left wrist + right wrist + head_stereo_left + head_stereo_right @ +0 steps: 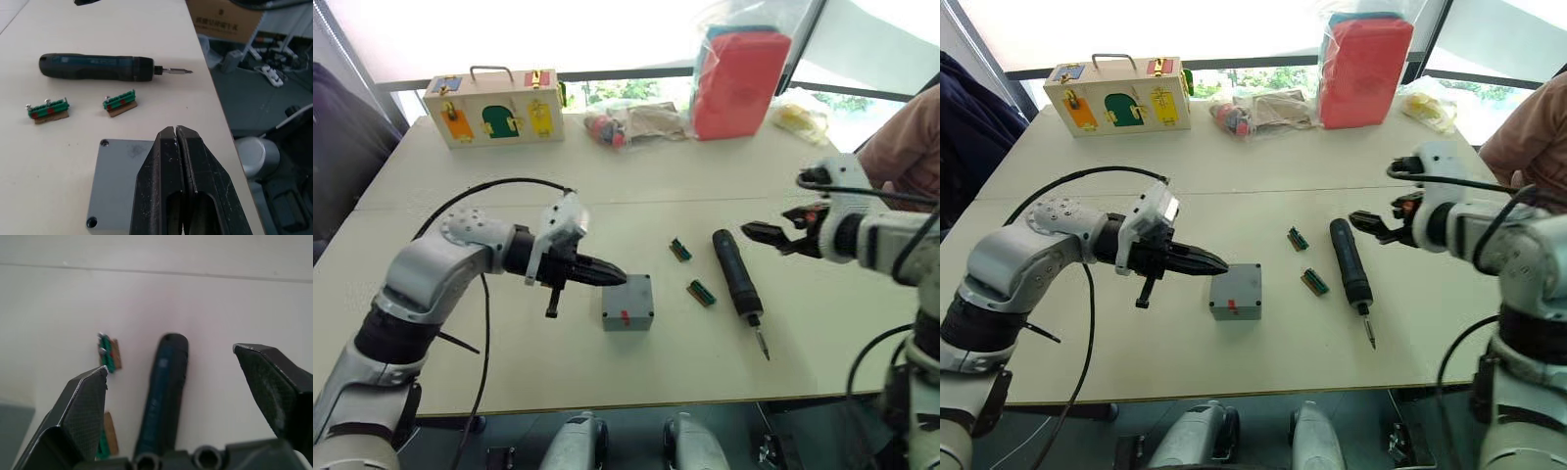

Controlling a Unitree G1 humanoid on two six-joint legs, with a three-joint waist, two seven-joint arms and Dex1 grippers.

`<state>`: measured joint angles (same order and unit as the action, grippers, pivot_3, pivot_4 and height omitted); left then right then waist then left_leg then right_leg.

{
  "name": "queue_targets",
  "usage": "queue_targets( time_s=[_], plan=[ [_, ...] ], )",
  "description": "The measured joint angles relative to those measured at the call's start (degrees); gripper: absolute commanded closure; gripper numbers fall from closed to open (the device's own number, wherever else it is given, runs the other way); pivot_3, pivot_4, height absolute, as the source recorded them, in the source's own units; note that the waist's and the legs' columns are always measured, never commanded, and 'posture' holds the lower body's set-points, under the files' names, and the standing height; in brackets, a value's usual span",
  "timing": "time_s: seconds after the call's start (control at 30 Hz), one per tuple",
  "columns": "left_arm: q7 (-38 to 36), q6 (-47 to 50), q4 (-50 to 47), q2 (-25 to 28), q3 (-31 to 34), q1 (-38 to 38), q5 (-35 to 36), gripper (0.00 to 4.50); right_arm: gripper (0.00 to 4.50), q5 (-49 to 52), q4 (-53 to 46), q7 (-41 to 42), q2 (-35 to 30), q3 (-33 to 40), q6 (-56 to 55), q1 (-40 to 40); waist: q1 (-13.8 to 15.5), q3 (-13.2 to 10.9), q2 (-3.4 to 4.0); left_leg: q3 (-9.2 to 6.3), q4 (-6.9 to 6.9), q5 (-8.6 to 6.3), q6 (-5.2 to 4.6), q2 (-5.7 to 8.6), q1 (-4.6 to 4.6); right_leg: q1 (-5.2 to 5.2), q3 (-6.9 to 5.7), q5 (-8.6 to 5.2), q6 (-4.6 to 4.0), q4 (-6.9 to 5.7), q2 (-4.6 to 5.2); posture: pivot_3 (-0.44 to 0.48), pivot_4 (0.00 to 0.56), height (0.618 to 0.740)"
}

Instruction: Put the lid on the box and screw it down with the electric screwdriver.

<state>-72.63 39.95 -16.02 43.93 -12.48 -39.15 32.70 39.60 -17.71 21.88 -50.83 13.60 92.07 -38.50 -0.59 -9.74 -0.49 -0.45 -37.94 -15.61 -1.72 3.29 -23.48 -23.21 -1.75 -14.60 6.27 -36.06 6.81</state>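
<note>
- The small square grey plastic box (pixel 627 304) sits near the front edge of the pale table (pixel 509 186), its red mark facing the robot; the flat grey lid (pixel 115 183) with corner screw holes appears already seated on it, though I cannot tell whether any screws are driven.
- The left gripper (pixel 612 275) hovers just over the box's left side, its two black fingers pressed together with nothing between them.
- To the right of the box lie two small green terminal pieces (pixel 689 270), then the slim dark blue pen-shaped electric screwdriver (pixel 737 277), lying flat with its metal bit pointing towards the table's front edge.
- The right gripper (pixel 762 233) hangs just beyond the screwdriver's butt end, fingers spread wide and empty.
- My reading: the lid step looks done, and fetching the driver is in hand.
- Next, the right gripper should descend, straddle the barrel and close on it, while the left steadies the box.
- Farther back stand a wooden latch box (pixel 494 106) and a bagged red block (pixel 739 83).
</note>
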Motion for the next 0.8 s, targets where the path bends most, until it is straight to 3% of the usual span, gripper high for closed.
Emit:
queue_targets(
  time_s=[0.17,0.37,0.57,0.77,0.8],
  plan=[
    [-2.0,-6.3,2.5,-1.5,-3.4,-0.7,-5.6,4.5,0.1,11.4,2.7,4.5,-8.5,-9.8,0.0,1.2,-0.3,-0.1,0.03,0.05,-0.01,-0.01,-0.03,-0.1,0.0,-0.02,0.02,0.03,0.06,-0.01,0.0,0.0,0.15,0.74],
    [-0.4,-7.0,2.7,-3.8,-4.0,0.4,-7.1,4.5,0.1,19.2,11.0,1.2,-8.2,-17.3,0.0,-4.7,0.0,-0.2,0.0,0.06,-0.08,-0.03,-0.06,-0.1,-0.08,-0.05,0.04,0.04,0.06,0.04,0.05,0.0,0.15,0.74],
    [2.5,-6.2,1.5,-4.2,-3.4,2.7,-7.1,4.5,0.1,20.3,16.5,-2.2,-6.2,-24.0,0.0,-6.7,0.0,-0.2,-0.01,0.04,-0.11,-0.03,-0.06,-0.09,-0.36,-0.28,0.02,0.05,0.08,0.04,0.07,0.0,0.15,0.74],
    [5.6,-4.3,-0.6,-4.8,-1.8,4.7,-6.6,4.5,0.1,14.8,21.2,-3.4,-3.5,-29.9,0.1,-9.5,0.0,-0.3,0.03,0.04,-0.19,-0.02,-0.05,-0.08,-0.43,-0.33,0.0,0.08,0.03,0.02,0.04,0.0,0.15,0.74],
    [6.1,-4.2,-0.7,-4.8,-1.6,5.2,-6.4,4.5,0.29,13.6,21.5,-3.0,-3.5,-31.1,0.1,-10.2,0.0,-0.3,0.03,0.04,-0.19,-0.02,-0.05,-0.08,-0.43,-0.34,0.0,0.08,0.03,0.02,0.03,0.0,0.15,0.74]
  ],
)
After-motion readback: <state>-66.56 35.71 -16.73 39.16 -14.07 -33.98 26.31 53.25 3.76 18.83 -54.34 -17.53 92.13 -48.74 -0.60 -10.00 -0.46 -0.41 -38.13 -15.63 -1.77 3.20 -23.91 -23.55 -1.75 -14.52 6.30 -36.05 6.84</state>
